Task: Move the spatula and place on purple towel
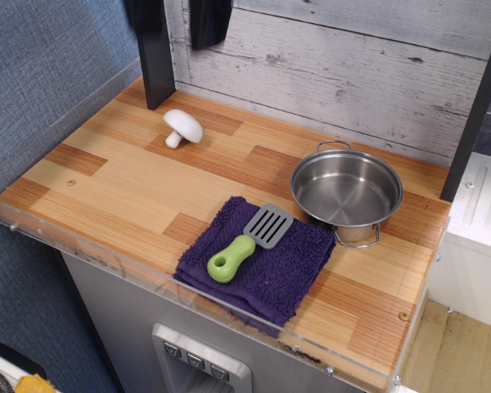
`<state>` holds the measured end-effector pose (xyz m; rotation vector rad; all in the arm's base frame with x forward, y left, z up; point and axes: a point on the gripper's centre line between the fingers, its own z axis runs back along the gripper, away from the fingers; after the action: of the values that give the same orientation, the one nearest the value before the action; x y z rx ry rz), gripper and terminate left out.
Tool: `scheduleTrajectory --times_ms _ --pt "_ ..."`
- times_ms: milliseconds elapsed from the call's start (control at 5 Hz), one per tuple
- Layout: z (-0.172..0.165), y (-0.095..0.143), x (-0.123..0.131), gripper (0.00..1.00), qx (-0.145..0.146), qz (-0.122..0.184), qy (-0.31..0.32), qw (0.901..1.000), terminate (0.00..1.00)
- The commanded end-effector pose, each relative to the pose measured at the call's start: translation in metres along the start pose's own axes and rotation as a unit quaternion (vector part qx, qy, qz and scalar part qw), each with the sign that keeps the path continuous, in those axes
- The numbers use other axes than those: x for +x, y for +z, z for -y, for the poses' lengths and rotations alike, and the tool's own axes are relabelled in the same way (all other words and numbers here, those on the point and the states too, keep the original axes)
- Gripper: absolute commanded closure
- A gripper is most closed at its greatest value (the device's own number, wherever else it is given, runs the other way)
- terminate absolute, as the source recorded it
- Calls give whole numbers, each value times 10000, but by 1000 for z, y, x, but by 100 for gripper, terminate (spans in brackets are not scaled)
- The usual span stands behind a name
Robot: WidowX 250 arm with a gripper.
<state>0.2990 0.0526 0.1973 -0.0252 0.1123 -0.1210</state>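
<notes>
Sitting at the back left of the wooden counter is a white toy mushroom. Above it, a dark piece, perhaps the gripper, pokes in at the top edge; its jaws cannot be judged. Nearer the front, the spatula lies on the purple towel, just beside the steel pot.

Cut off by the top edge at 12 o'clock: the gripper, only a dark blurred tip showing, jaws impossible to read. Hidden under the spatula: a middle strip of the purple towel. Covered by the steel pot: the wooden counter at 3 o'clock.
</notes>
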Motion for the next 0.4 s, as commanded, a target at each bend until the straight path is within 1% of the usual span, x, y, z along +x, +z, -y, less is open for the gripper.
scheduleTrajectory --times_ms 0,200 --pt "11 -1 40 0 111 557 -279 9980 0" --pt "19 0 26 0 292 687 -280 9968 0"
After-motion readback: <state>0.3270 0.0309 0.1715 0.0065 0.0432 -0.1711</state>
